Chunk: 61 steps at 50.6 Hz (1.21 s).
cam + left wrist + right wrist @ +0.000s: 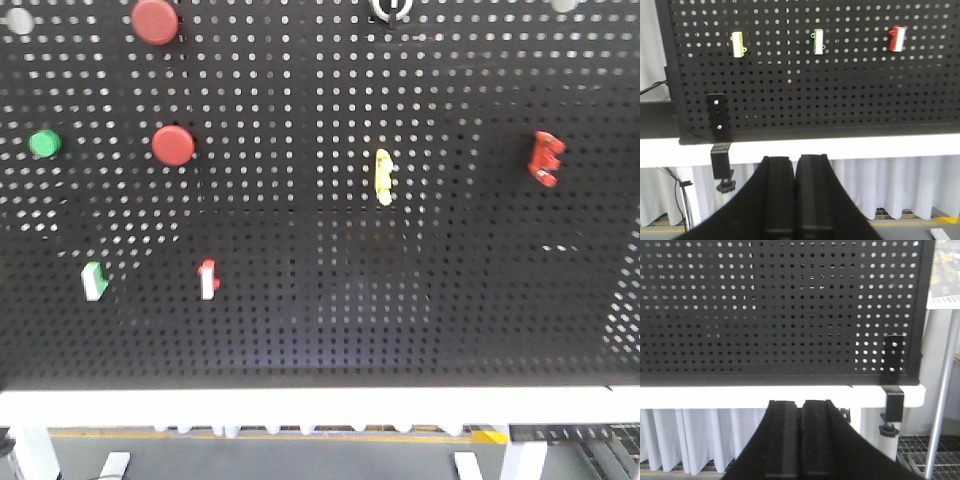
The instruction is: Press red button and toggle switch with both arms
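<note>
Two round red buttons sit on the black pegboard (pixel 320 330), a larger one (pixel 155 20) at the top left and a second (pixel 173 145) below it. At the top edge, partly cut off, is the toggle switch (pixel 390 8), a black knob in a silvery ring. Neither arm shows in the front view. My left gripper (pixel 795 158) is shut with nothing in it, low in front of the board's white lower rail (pixel 840 147). My right gripper (pixel 800 402) is also shut and empty, below the board's lower right part.
Also on the board are a green button (pixel 44 143), a yellow clip (pixel 383 176), a red clip (pixel 546 158), a green-and-white rocker (pixel 94 281) and a red-and-white rocker (pixel 208 279). Black clamps (pixel 719 140) (pixel 892 390) hold the board's lower corners.
</note>
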Tool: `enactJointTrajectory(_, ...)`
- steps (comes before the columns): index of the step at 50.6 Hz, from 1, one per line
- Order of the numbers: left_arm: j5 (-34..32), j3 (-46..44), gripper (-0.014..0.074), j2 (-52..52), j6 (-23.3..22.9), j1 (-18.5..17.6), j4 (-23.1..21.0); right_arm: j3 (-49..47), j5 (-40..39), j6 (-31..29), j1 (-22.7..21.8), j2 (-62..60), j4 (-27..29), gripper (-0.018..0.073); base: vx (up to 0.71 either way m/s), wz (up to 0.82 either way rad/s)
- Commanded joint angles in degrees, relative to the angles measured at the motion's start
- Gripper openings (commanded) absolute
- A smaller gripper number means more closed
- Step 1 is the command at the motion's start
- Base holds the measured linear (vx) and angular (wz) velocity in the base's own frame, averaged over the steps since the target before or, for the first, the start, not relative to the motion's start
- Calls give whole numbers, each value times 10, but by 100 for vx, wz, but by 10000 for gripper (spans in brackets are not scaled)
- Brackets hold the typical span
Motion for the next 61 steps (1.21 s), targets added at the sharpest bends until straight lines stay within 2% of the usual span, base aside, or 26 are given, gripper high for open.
enactJointTrajectory(1,-46,19,1,-9,0,-1,-1,6,-47,-3,-4,-5,0,-4,26,0)
enactJointTrajectory(61,-46,19,1,-9,0,-1,-1,6,-47,-3,-4,-5,0,-4,12,0)
